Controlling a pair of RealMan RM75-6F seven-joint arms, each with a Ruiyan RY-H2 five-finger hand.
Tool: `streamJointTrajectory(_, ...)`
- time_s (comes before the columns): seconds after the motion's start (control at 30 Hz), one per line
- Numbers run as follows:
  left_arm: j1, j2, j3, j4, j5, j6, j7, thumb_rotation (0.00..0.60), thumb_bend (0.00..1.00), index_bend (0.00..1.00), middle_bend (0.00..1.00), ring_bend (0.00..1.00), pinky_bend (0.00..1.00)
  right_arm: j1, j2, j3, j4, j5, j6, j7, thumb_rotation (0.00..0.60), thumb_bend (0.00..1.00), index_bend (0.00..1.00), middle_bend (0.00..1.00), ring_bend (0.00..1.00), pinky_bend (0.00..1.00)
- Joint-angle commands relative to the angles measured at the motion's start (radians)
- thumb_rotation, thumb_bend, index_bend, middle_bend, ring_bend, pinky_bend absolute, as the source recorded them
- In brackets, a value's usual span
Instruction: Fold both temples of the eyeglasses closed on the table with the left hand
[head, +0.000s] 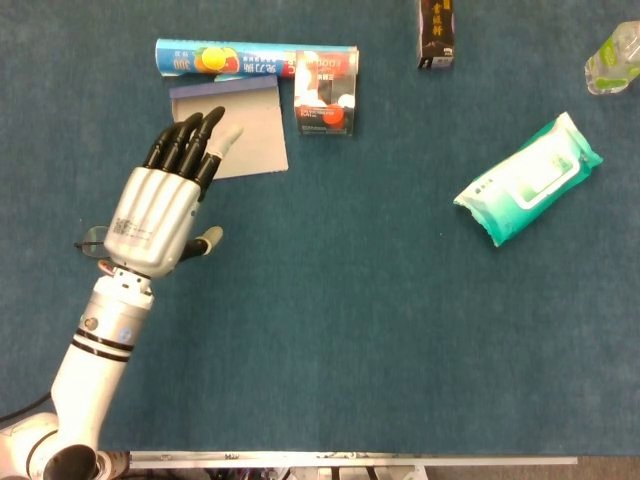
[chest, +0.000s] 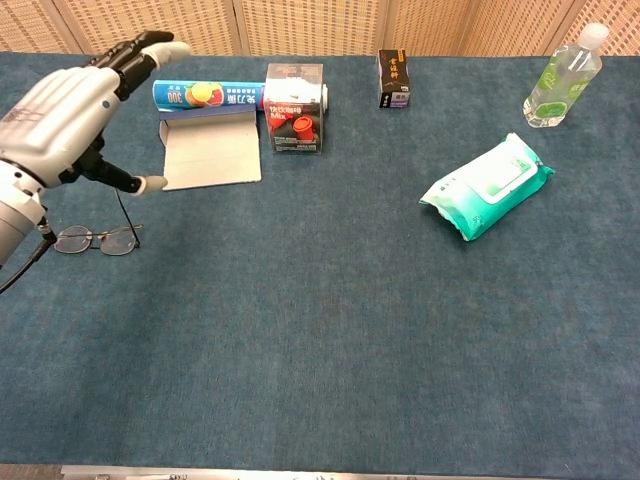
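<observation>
The left hand (chest: 62, 110) hangs above the table's left side with its fingers (head: 185, 145) straight and the thumb spread out to the side, holding nothing. The right hand appears in neither view. Below it the eyeglasses (chest: 96, 239) lie on the blue tablecloth (chest: 330, 330); in the chest view the lenses face the near edge and one temple stands out toward the far edge, not folded. The head view hides part of the frame under the hand. The thin wire frame looks light, springy and easily bent, and it would likely slide on the cloth if pushed. The best contact is probably a fingertip against the open temple near its far end, sweeping it in toward the lenses while the front is kept from skating away.
</observation>
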Motion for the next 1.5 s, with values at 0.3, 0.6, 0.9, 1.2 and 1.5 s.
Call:
streamJointTrajectory(0.3,-0.036,-0.045,-0.018,0.036,-0.066,-0.033,0.028,0.600,0.10,0.00,0.00,0.00,0.09,-0.001,0.003,0.001,0.001,0.004,-0.001,0.011,0.600,0.28,0.68,0.54,0.32,0.25)
streamJointTrajectory(0.6,-0.063,-0.079,-0.038,0.085,-0.113,-0.041,0.036,0.600,0.10,0.00,0.00,0.00,0.09,-0.002,0.005,0.003,0.000,0.006,0.000,0.013,0.600,0.28,0.68,0.54,0.32,0.25)
streamJointTrajectory(0.9,-0.063,-0.100,-0.041,0.160,-0.129,-0.015,0.032,0.600,0.10,0.00,0.00,0.00,0.09,-0.002,0.008,0.004,-0.004,0.003,0.002,0.015,0.600,0.28,0.68,0.54,0.32,0.25)
streamJointTrajectory(1.2,-0.047,-0.109,-0.025,0.241,-0.132,0.005,-0.008,0.600,0.10,0.00,0.00,0.00,0.09,0.000,0.009,0.005,-0.010,0.004,-0.001,0.010,0.600,0.28,0.68,0.54,0.32,0.25)
streamJointTrajectory(1.5,-0.029,-0.102,-0.018,0.302,-0.141,0.008,-0.071,0.600,0.10,0.00,0.00,0.00,0.09,0.004,0.011,0.006,-0.017,0.004,-0.007,0.001,0.600,0.28,0.68,0.54,0.32,0.25)
